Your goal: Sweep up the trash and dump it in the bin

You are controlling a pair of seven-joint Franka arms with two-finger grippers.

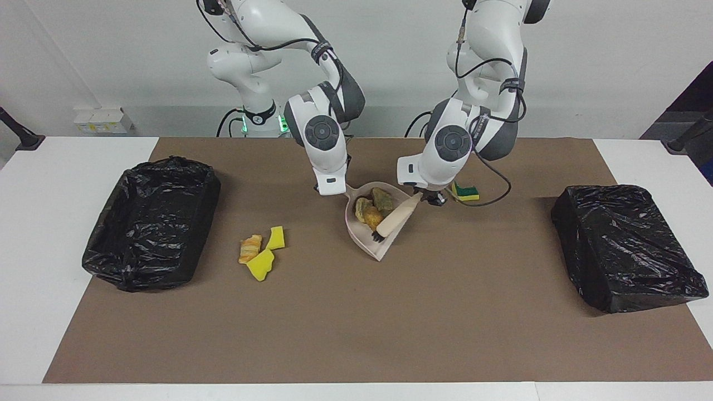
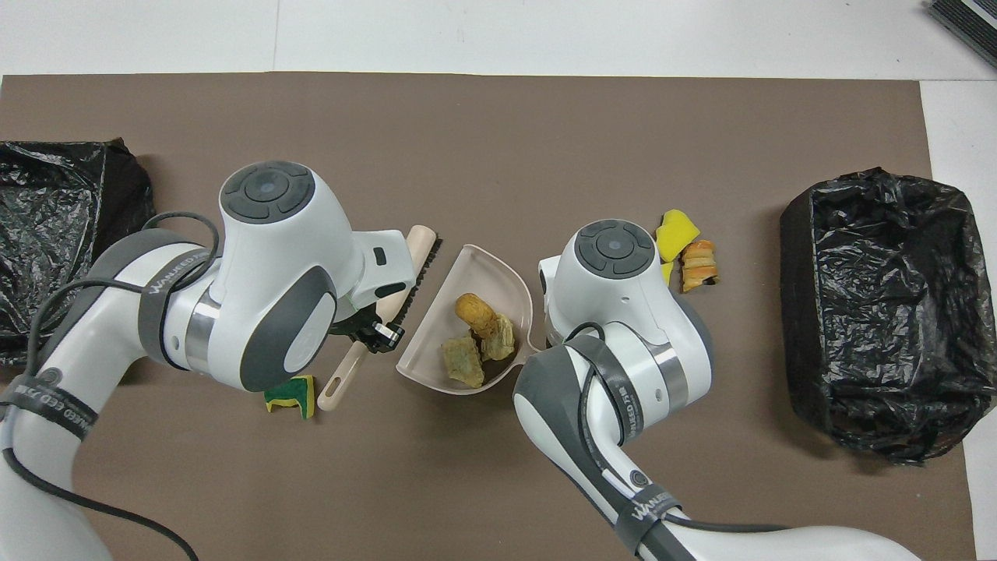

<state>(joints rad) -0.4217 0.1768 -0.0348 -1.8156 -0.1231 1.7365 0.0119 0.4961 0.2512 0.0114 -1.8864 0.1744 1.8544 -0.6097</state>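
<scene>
My right gripper [image 1: 334, 190] is shut on the handle of the beige dustpan [image 1: 372, 236], which rests on the brown mat and also shows in the overhead view [image 2: 436, 347]. Three golden-brown bread pieces [image 2: 477, 313] lie in the pan. My left gripper [image 1: 433, 199] is shut on the beige hand brush [image 1: 396, 213], whose black bristles are up in the air near the pan's open edge [image 2: 427, 261]. A green-and-yellow scrub sponge [image 1: 465, 192] lies on the mat beside the left gripper. Two yellow foam chunks [image 1: 262, 264] and a toy pastry [image 1: 249, 249] lie toward the right arm's end.
A black-bagged bin [image 1: 150, 223] stands at the right arm's end of the mat, open at the top [image 2: 880, 312]. A second black-bagged bin [image 1: 624, 245] stands at the left arm's end. The brown mat [image 1: 356, 323] covers a white table.
</scene>
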